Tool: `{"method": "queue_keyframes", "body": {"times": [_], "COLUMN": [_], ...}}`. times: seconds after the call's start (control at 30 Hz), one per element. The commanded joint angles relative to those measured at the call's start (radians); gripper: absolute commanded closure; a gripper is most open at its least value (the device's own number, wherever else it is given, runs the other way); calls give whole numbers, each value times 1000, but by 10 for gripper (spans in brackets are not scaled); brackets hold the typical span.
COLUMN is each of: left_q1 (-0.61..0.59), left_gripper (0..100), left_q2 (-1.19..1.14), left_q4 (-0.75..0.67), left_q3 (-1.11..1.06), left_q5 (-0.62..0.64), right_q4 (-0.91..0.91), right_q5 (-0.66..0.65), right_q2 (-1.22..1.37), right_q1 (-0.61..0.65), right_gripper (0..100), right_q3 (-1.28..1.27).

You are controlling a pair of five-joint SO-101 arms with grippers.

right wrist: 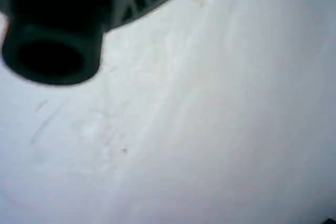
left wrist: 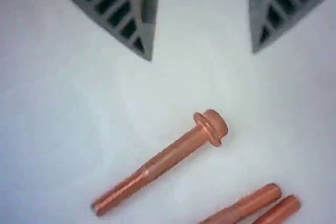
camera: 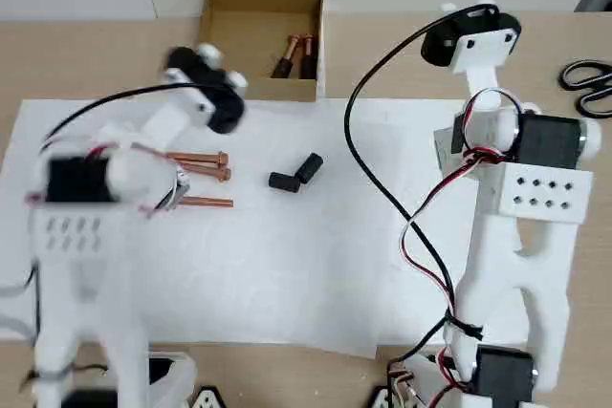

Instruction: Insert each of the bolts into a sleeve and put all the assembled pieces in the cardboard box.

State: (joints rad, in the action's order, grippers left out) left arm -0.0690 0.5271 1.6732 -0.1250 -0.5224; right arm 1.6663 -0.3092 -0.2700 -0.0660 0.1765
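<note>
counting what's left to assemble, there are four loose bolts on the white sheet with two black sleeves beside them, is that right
Not quite. The high view shows three loose bolts on the white sheet, not four. The rest stands: two black sleeves lie beside them.

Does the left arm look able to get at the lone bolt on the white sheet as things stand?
Probably yes: the left gripper is open over the bolt, nothing lies between them, and the other two bolts lie apart from it.
</note>
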Motion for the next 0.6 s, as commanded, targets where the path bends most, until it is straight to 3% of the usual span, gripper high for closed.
{"method": "queue_keyframes", "body": {"times": [0.0, 0.13, 0.27, 0.47, 0.57], "left_q1": [-25, -161, -255, -272, -213], "left_gripper": [887, 885, 885, 884, 884], "left_q2": [166, 222, 229, 226, 222], "left_q4": [6, 0, -34, -71, -71], "left_q3": [47, 42, -2, -282, -346], "left_q5": [334, 608, 632, 674, 767], "right_q4": [-15, -15, -13, -5, -5], "right_q5": [6, 6, 8, 9, 11], "right_q2": [-45, -45, -45, -45, -47], "right_q1": [-5, -7, -7, -8, -8], "right_gripper": [995, 995, 995, 995, 995], "right_q3": [12, 12, 12, 11, 11]}}
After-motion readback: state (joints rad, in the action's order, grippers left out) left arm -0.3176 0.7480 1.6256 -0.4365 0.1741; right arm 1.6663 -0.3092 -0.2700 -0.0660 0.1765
